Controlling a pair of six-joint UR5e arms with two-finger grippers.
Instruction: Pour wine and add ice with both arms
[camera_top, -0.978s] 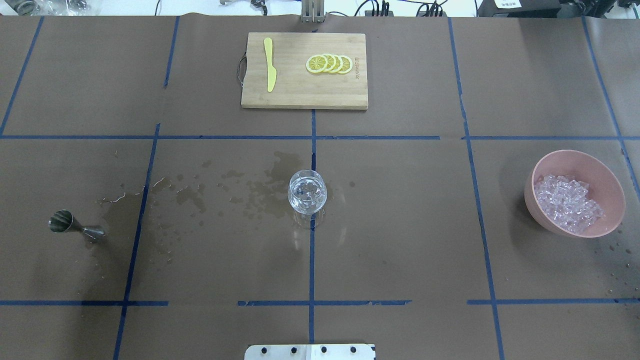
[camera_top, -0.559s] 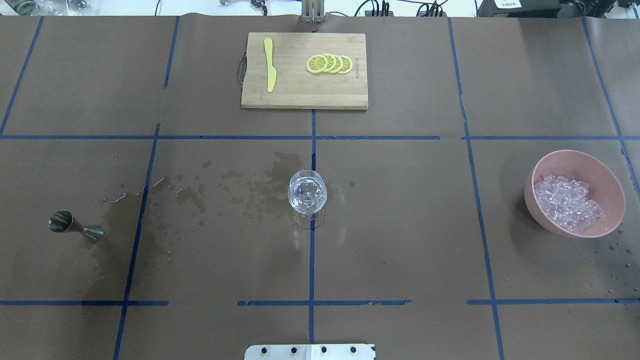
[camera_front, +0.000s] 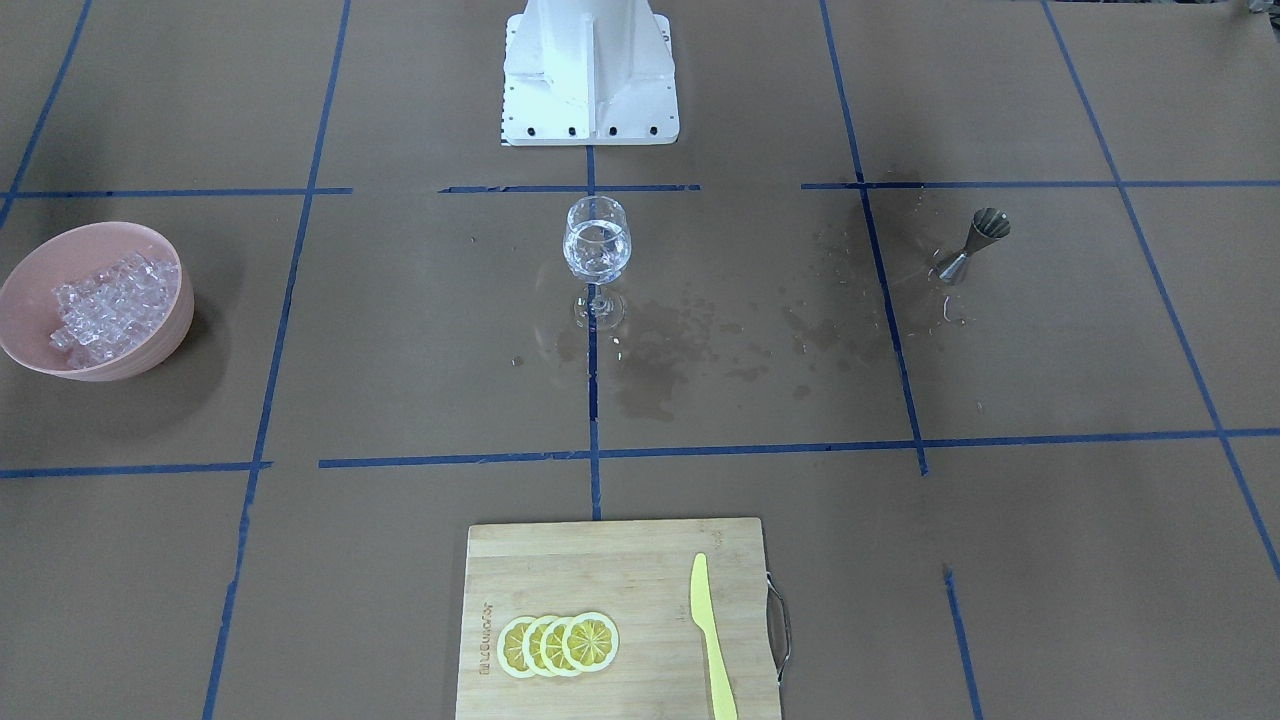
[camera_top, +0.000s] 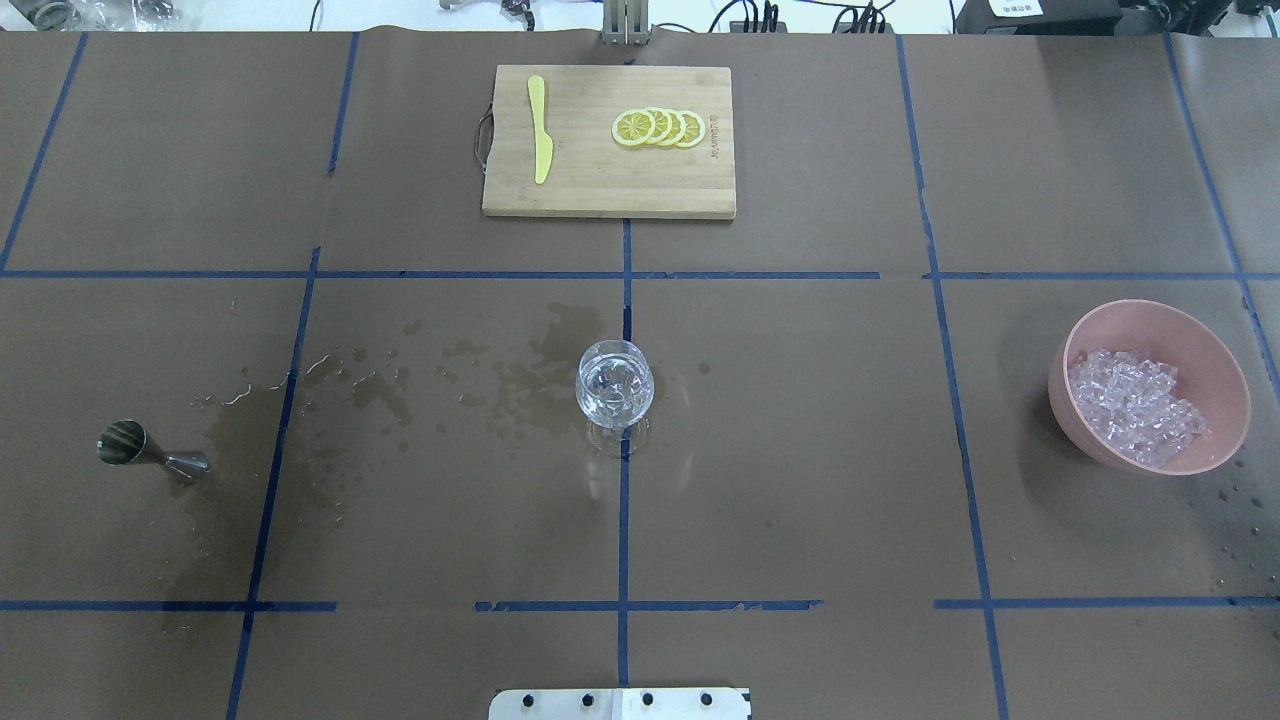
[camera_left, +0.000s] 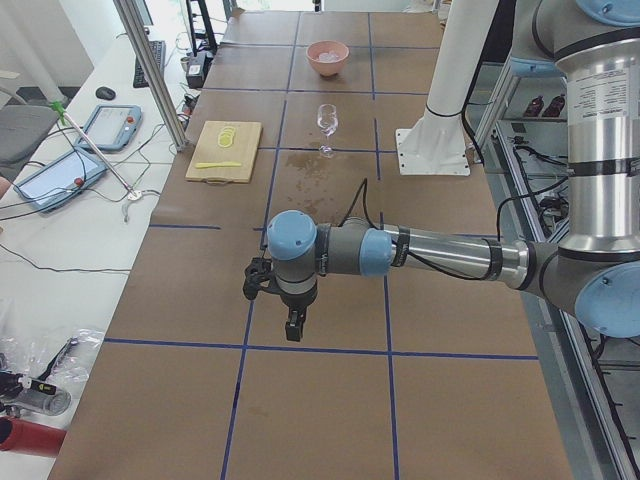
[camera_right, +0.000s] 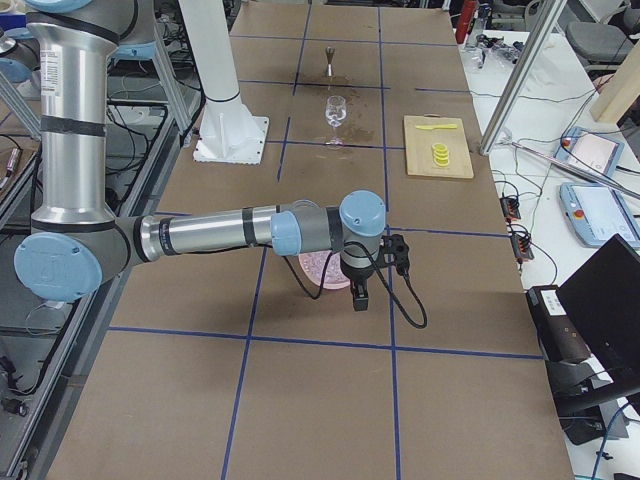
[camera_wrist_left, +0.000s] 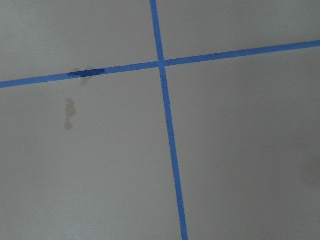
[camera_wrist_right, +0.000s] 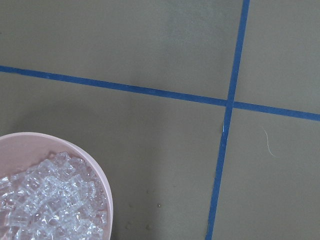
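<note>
A stemmed wine glass (camera_top: 615, 385) stands at the table's centre with clear, glinting contents; I cannot tell liquid from cubes. It also shows in the front view (camera_front: 597, 245). The ice (camera_top: 1135, 405) lies heaped in a pink bowl (camera_top: 1062, 395) at the right, and also shows in the right wrist view (camera_wrist_right: 45, 200). A steel jigger (camera_top: 150, 452) stands at the left. The left gripper (camera_left: 293, 325) hangs over bare paper far from the glass. The right gripper (camera_right: 360, 298) hangs beside the bowl. Both show only in side views, so I cannot tell if they are open or shut.
A wooden cutting board (camera_top: 610, 190) at the far edge holds lemon slices (camera_top: 660, 128) and a yellow knife (camera_top: 540, 130). Wet stains (camera_top: 400, 385) spread between jigger and glass. The white pedestal base (camera_front: 590, 70) stands on the robot's side.
</note>
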